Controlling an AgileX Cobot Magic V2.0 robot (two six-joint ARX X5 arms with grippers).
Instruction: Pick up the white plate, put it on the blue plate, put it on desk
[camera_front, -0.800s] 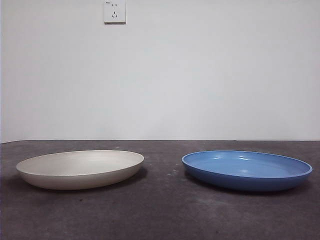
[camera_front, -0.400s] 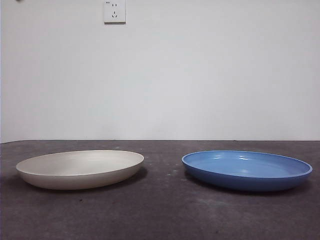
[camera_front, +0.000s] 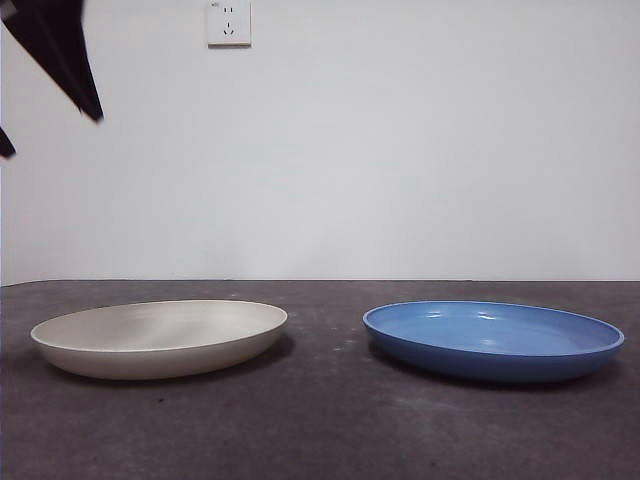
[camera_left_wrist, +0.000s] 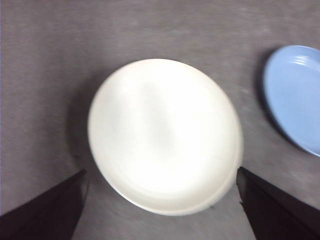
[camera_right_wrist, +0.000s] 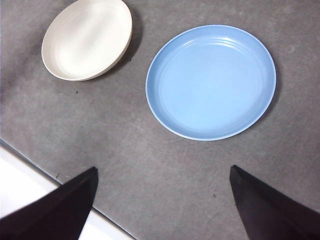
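You have the wide, round, matte cream-white plate (camera_front: 160, 338) lying flat on the dark grey-brown mottled desk (camera_front: 320, 420), at about 9 o'clock from the round glossy medium-blue plate (camera_front: 494, 340), which sits at 3 o'clock of it. The two plates are apart, with a strip of bare desk between them. Neither plate is being touched.

Your left gripper (camera_left_wrist: 160, 200) hangs above the white plate, its two black jaws spread wide, one to each side of the plate's near rim in the left wrist view, clear of the plate (camera_left_wrist: 165, 135). In the front view, it shows only as a dark tip (camera_front: 60, 50) at the 10 o'clock corner, high over the white plate.

Your right gripper (camera_right_wrist: 162, 200) waits higher up over the desk near its pale edge (camera_right_wrist: 30, 190), its jaws also spread and holding nothing; both plates lie ahead of it, the blue plate (camera_right_wrist: 211, 82) nearer, the white plate (camera_right_wrist: 87, 40) beyond.

A white wall socket (camera_front: 229, 22) sits at 12 o'clock on the back wall.
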